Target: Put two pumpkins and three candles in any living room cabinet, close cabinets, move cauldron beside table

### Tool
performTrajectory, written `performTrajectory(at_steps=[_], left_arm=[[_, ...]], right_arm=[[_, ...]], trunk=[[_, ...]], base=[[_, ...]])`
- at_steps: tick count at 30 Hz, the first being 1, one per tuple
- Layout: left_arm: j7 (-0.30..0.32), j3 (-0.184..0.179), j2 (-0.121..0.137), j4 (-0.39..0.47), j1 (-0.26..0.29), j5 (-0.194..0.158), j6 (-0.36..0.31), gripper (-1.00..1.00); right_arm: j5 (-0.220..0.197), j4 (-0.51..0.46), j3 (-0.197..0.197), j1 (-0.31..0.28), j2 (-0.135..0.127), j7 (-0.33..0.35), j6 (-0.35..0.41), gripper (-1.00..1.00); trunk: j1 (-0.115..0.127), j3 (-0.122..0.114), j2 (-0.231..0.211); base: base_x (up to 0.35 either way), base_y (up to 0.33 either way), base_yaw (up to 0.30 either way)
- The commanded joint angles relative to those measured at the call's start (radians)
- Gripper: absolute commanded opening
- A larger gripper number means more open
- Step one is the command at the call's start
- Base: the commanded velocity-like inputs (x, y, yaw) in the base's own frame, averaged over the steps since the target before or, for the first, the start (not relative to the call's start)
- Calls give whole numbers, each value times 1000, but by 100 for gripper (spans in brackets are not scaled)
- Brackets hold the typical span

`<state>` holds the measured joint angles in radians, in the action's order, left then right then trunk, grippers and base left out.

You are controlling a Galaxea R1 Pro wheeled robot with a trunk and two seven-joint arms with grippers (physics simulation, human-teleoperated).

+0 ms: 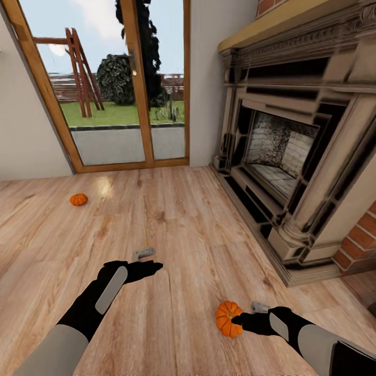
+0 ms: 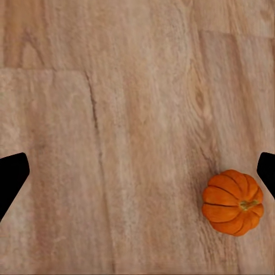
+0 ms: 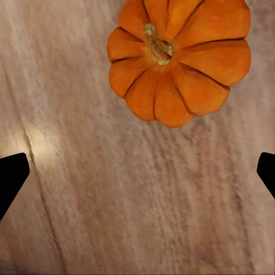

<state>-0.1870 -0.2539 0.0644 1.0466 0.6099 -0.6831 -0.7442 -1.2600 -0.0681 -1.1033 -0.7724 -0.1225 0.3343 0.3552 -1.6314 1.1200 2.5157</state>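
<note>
Orange against pale plank flooring, the near pumpkin (image 1: 228, 318) sits on the wooden floor (image 1: 172, 230) just in front of the right gripper (image 1: 245, 319), whose jaws stand wide apart and hold nothing; in the right wrist view the pumpkin (image 3: 180, 57) lies ahead of the open fingertips (image 3: 11, 175), off-centre and not yet between them. The step in hand looks to be picking this one up. To do it well, I would first line the jaws up so the stem (image 3: 157, 46) sits midway between them, then come down low enough to close around the widest ribs rather than the sloping top. The left gripper (image 1: 149, 261) hangs spread and empty over bare floor. A second pumpkin (image 1: 79, 199) rests well apart, near the glass door (image 1: 130, 78), left of the fireplace (image 1: 282, 151).
</note>
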Motion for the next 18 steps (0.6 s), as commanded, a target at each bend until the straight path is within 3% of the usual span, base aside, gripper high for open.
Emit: performTrajectory(at_steps=[1,9,18], left_arm=[[-9,-3,1,1,1,-11,-1,100],[-8,-4,0,3,0,-13,-1,100],[-6,-12,-1,6,-1,-13,1,100]], right_arm=[[-7,-1,-7,-1,0,2,-11,100],[-7,-1,-7,-1,1,6,-42,100],[-7,4,-12,1,4,9,-209,100]], trunk=[[0,5,1],[-4,36,3],[-4,36,3]], base=[[2,36,0],[1,26,0],[1,2,0]])
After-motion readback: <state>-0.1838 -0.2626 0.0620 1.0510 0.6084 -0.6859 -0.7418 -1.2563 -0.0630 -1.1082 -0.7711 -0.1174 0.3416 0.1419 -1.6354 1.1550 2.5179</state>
